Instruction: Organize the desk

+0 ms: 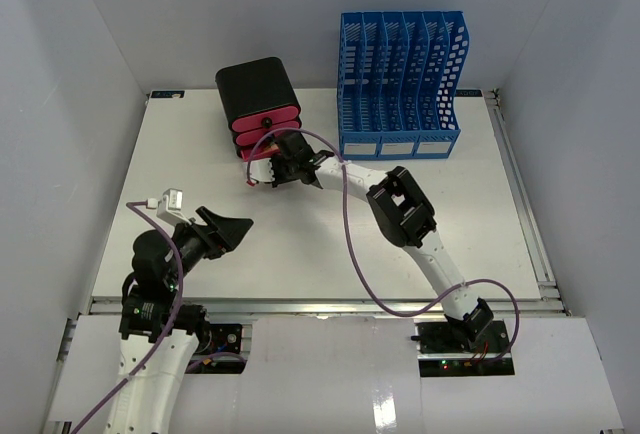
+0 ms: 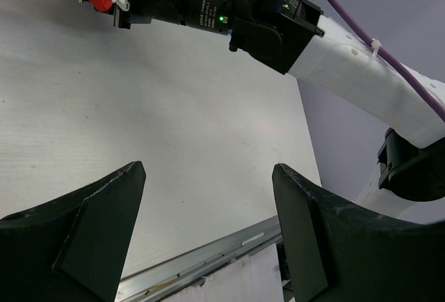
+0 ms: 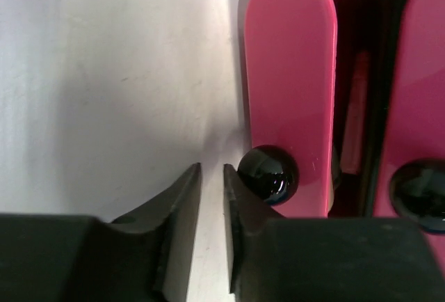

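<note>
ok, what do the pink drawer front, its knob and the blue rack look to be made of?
The pink drawer front looks like smooth plastic: even colour, soft sheen, rounded edge. The knob is glossy black with sharp reflections; plastic or glass, can't tell. The blue rack is probably moulded plastic, judging by its perforated lattice walls.

Overhead on desk, wrist views close

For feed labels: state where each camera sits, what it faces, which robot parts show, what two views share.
Top external: overhead, behind the robot, looking down on the desk; left arm, right arm show.
Left wrist: low over desk, facing right arm; open left gripper shows.
Right wrist: facing pink drawer; near-shut right gripper shows.
Shared, first two: right arm.
</note>
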